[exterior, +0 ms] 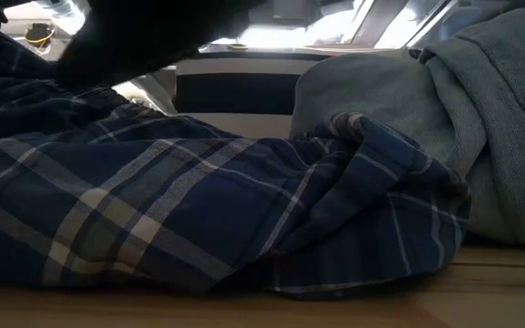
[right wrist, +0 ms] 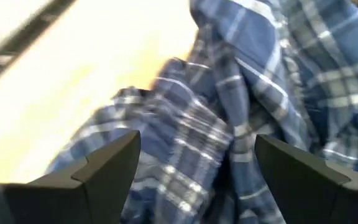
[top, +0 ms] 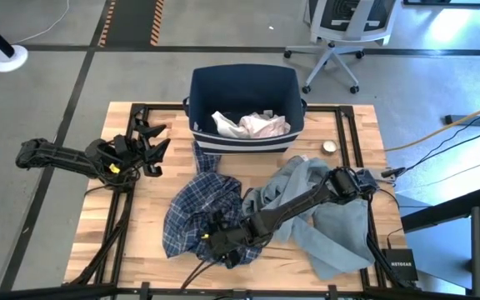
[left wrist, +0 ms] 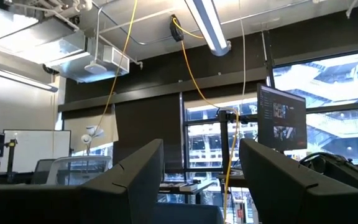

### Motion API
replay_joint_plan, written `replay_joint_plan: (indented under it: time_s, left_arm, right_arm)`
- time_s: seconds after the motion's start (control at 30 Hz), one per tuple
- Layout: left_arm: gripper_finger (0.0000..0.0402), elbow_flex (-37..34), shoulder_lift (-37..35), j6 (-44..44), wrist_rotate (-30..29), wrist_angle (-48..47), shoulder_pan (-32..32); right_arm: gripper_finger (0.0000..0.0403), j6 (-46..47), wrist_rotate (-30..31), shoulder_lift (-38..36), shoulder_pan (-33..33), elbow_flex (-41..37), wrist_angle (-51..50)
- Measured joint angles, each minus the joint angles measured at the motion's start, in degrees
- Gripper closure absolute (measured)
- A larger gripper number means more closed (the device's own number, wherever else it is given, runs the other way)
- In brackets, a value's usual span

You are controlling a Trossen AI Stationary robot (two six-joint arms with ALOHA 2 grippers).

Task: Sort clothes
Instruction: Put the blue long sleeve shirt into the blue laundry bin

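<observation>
A blue-and-white plaid shirt [top: 197,212] lies crumpled on the wooden table [top: 140,250], left of centre and toward the near edge. It fills the low view as the plaid shirt [exterior: 199,210]. A large light grey-blue garment [top: 332,218] lies heaped to its right, and their edges meet. Pink and white pieces [top: 252,125] lie inside the navy striped bin [top: 244,87] at the table's far side. My right gripper [top: 217,242] is open and slants down over the near part of the plaid shirt [right wrist: 197,81]. My left gripper [top: 158,140] is open at the table's left, raised and pointing upward.
A small round thing [top: 329,147] sits to the right of the bin. A black box [top: 401,262] lies at the near right corner. Black frame rails [top: 344,133] run across the table top. An office chair [top: 340,33] stands beyond the far edge.
</observation>
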Motion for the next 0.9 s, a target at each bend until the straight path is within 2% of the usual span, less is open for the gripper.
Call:
replay_joint_plan:
  time_s: [0.1, 0.2, 0.27, 0.47, 0.57, 0.67, 0.9]
  left_arm:
    - [0.0194, 0.0, 0.04, -0.02, 0.0, -0.04, 0.0]
    - [0.0194, 0.0, 0.02, -0.02, 0.0, -0.14, 0.0]
    - [0.0194, 0.0, 0.02, -0.02, 0.0, -0.19, 0.0]
    - [0.0194, 0.0, 0.02, -0.02, 0.0, -0.24, 0.0]
    - [0.0194, 0.0, 0.02, -0.1, 0.0, -0.4, 0.0]
    - [0.0194, 0.0, 0.02, -0.14, 0.02, -0.42, 0.0]
    - [0.0194, 0.0, 0.02, -1.11, 0.02, -0.63, 0.0]
  right_arm:
    - [0.0068, -0.11, 3.63, 1.81, -0.08, 0.03, -0.67]
    - [0.0068, -0.32, 3.89, 3.86, -0.15, -0.01, -0.6]
    - [0.0068, -0.5, 6.11, 4.31, -0.1, -0.01, -1.06]
    - [0.0068, -4.57, 22.73, 3.91, 0.32, 1.49, -5.54]
    - [0.0068, -8.83, 27.0, 3.69, 0.21, 4.31, -7.38]
    - [0.0068, -11.0, 24.29, 3.58, -0.86, 5.19, -7.71]
    - [0.0068, -7.2, 8.06, 3.54, -6.41, 2.49, -8.25]
